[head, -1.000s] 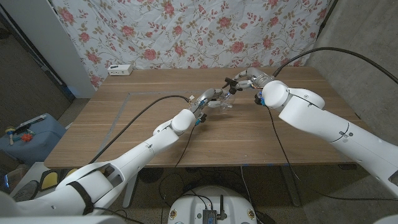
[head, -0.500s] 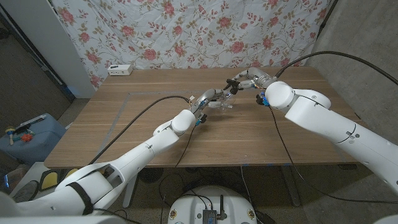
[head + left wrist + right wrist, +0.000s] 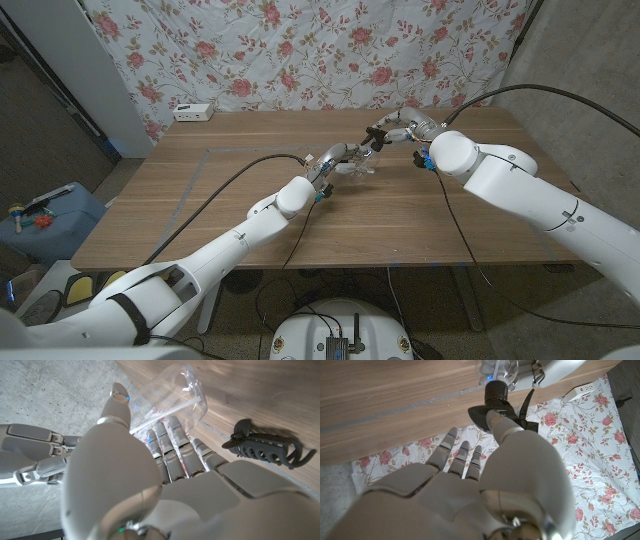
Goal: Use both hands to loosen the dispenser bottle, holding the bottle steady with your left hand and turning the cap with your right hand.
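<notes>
Near the table's far middle, the left hand wraps the clear dispenser bottle while the right hand pinches its black cap, other fingers spread; a loose left grip could let the bottle spin with the cap.

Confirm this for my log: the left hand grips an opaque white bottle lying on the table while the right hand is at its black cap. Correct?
Not quite. The bottle is clear plastic, as the left wrist view shows. The left hand does grip it, and the right hand is at the black cap.
</notes>
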Motion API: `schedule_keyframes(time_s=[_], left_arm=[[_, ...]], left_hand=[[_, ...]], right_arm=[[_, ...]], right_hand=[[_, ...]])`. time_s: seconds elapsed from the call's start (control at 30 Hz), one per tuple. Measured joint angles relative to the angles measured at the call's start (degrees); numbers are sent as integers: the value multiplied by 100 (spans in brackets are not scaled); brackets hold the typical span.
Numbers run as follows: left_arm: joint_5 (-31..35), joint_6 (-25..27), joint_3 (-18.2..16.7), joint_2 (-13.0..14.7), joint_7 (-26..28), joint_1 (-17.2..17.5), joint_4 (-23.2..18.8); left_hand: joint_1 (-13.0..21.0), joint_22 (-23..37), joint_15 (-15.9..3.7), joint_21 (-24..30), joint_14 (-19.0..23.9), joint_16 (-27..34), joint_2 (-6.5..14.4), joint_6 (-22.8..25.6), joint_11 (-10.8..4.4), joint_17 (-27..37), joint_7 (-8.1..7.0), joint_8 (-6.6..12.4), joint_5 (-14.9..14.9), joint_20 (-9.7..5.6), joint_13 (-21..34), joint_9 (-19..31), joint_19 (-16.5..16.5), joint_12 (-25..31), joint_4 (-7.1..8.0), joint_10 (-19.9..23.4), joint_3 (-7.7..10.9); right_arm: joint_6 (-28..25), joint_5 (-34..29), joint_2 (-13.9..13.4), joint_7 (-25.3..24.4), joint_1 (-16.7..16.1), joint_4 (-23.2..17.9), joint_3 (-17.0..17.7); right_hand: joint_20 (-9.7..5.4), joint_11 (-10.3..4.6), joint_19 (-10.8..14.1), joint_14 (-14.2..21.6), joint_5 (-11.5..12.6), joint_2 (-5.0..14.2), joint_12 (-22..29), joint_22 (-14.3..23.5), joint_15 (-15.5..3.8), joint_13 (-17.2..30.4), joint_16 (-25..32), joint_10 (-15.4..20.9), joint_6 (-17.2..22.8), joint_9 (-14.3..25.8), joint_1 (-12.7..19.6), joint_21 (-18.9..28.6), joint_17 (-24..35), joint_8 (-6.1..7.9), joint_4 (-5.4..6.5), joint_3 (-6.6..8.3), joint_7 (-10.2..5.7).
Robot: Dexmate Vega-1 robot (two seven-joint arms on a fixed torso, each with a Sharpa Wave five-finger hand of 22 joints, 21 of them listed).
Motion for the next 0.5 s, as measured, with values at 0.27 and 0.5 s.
schedule_keyframes(time_s=[0.27,0.5], left_arm=[[9,-19,11,-27,6,-19,49],[17,-39,15,-40,9,-35,84]], left_hand=[[0,0,0,0,0,0,1,0,0,-1,0,0,0,0,-3,-1,0,-20,0,0,0],[1,0,1,0,-1,0,1,0,0,-3,0,0,-1,0,-8,-1,0,-7,0,0,0]], right_arm=[[109,6,-37,32,-18,4,21],[137,6,-58,92,-10,-3,23]], right_hand=[[0,1,0,0,4,-52,0,0,0,0,0,0,-116,-9,52,0,0,-103,41,-42,7],[1,33,0,0,5,-102,0,0,1,1,0,-33,-280,-36,98,29,-1,-214,49,-98,8]])
